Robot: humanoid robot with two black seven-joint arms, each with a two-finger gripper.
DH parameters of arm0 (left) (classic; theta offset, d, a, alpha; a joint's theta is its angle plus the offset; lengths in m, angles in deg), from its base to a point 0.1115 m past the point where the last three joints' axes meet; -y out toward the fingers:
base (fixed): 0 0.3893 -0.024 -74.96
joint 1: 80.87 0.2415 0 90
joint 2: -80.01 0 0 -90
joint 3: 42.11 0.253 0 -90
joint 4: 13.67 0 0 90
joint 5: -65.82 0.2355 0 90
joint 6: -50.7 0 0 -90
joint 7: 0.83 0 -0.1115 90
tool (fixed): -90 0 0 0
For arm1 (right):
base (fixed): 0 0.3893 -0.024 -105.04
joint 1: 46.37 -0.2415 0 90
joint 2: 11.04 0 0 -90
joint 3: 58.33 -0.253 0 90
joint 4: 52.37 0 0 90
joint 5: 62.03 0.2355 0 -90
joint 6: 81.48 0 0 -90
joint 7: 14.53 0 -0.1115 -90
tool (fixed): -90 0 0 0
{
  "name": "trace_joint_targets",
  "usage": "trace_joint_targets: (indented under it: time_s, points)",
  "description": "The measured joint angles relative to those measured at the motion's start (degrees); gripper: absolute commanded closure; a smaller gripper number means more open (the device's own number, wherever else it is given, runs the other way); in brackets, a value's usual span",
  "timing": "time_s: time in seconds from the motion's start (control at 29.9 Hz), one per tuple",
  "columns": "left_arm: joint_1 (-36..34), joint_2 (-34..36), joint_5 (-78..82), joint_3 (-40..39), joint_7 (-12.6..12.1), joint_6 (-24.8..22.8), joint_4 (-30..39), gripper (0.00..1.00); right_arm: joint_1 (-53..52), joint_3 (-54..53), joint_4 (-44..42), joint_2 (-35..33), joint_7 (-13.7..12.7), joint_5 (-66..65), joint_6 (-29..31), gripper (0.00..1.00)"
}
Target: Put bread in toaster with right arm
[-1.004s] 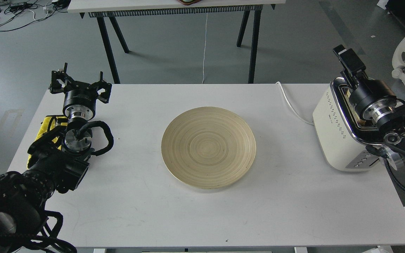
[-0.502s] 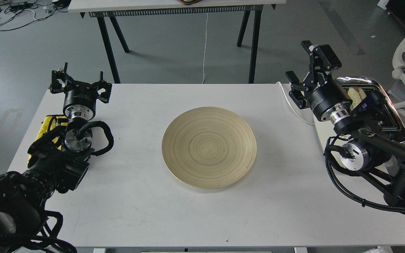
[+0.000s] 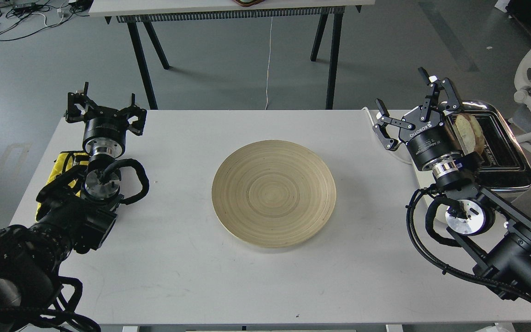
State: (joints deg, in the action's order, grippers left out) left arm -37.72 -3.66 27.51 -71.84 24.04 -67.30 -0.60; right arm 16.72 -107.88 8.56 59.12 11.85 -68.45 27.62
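Note:
The toaster [image 3: 500, 152] stands at the table's right edge, its chrome top showing behind my right arm. The bread [image 3: 469, 133], pale tan with a brown crust, stands upright in the toaster's near slot, its rounded top sticking out. My right gripper [image 3: 408, 110], black and labelled ROBOTIQ, is open and empty, just left of the toaster and apart from the bread. My left gripper [image 3: 105, 107] is open and empty at the table's far left.
A round bamboo plate [image 3: 274, 192] lies bare in the middle of the white table [image 3: 247, 281]. A white cable [image 3: 380, 136] runs from the toaster toward the back. A yellow part [image 3: 62, 166] sits by my left arm. Another table's legs stand behind.
My right gripper has drawn back from over the toaster, leftward and toward me, leaving the bread in the slot. The left arm has not moved.

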Motion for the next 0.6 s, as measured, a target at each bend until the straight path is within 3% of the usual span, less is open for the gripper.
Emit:
trace_joint_targets:
  time_s: [0.6]
  points:
    - [0.00, 0.00, 0.00, -0.02, 0.00, 0.00, -0.02, 0.00, 1.56, -3.58, -0.20, 0.04, 0.15, 3.18, 2.18, 0.02]
